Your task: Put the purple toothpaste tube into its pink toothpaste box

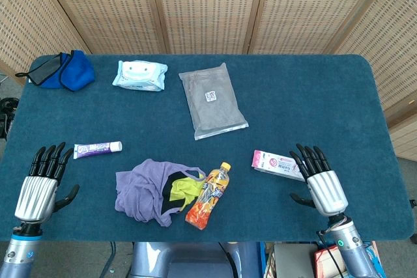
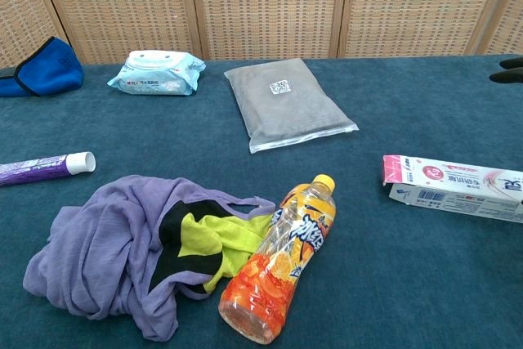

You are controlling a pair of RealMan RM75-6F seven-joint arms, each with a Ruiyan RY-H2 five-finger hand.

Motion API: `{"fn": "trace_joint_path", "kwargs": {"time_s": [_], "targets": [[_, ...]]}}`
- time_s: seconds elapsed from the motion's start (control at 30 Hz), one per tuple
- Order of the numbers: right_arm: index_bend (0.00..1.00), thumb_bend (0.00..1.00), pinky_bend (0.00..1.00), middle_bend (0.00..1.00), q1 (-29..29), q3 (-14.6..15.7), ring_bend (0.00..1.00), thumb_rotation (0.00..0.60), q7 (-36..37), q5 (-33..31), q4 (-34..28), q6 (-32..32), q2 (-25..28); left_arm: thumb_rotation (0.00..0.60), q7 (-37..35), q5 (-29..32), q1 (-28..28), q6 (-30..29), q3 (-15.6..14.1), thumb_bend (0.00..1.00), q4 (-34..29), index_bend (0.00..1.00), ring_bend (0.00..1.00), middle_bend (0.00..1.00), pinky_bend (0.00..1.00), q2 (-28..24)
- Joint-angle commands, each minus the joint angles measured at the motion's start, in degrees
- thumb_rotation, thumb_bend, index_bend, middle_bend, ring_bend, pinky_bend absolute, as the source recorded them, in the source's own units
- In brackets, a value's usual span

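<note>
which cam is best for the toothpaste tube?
Head view. It shows the whole tube, white cap to the right, lying just beyond the left hand. In the chest view the tube is cut off by the left frame edge; only the cap end shows, and the left hand is absent.

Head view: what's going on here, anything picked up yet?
Nothing is held yet. Both hands are open and hover above the table at its near edge. The left hand sits just short of the purple toothpaste tube, which lies flat, white cap pointing right. The right hand is beside the pink toothpaste box, fingertips close to its right end. A purple garment and an orange drink bottle lie between tube and box.
</note>
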State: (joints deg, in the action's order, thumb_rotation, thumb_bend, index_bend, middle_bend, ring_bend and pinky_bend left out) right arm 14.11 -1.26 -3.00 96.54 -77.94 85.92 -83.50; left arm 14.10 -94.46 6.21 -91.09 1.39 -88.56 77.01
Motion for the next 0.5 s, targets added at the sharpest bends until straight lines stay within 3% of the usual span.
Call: {"fn": "trace_joint_path", "kwargs": {"time_s": [0.03,0.5], "targets": [[0.03,0.07,0.0,0.0,0.0,0.1,0.0,0.6,-0.1,0.0,0.1,0.0,0.0,0.6,0.0,0.1,0.0,0.1,0.0,0.32,0.0,0.0,0.0,0.0,0.0,0.0],[0.03,0.07,0.0,0.0,0.0,0.3,0.0,0.6,-0.5,0.3,-0.2,-0.2,-0.2,0.6,-0.5,0.3,0.3,0.4,0.3,0.32,0.0,0.0,0.0,0.0,0.0,0.3]]}}
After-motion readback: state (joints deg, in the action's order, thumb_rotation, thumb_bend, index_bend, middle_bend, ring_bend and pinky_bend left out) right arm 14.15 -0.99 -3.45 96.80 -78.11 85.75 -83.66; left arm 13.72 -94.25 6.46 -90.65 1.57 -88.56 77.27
